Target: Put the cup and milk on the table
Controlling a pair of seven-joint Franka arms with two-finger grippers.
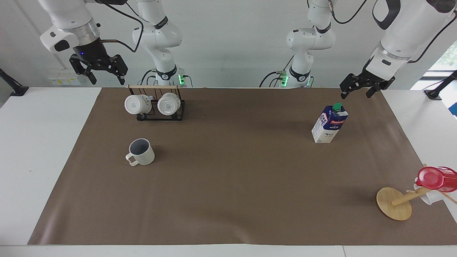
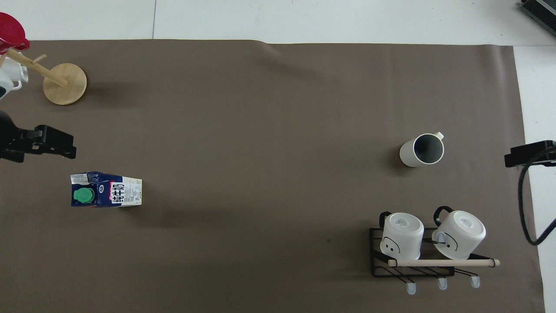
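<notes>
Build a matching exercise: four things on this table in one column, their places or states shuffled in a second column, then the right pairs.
Things:
1. cup
2. milk
3. red cup
4. two white mugs

Places or states:
A. hung on the wooden mug tree
B. upright, toward the left arm's end
C. on the black wire rack, bases showing
D. upright on the brown sheet, farther from the robots than the rack

Pairs: 1-D, 2-B, 3-A, 4-C
</notes>
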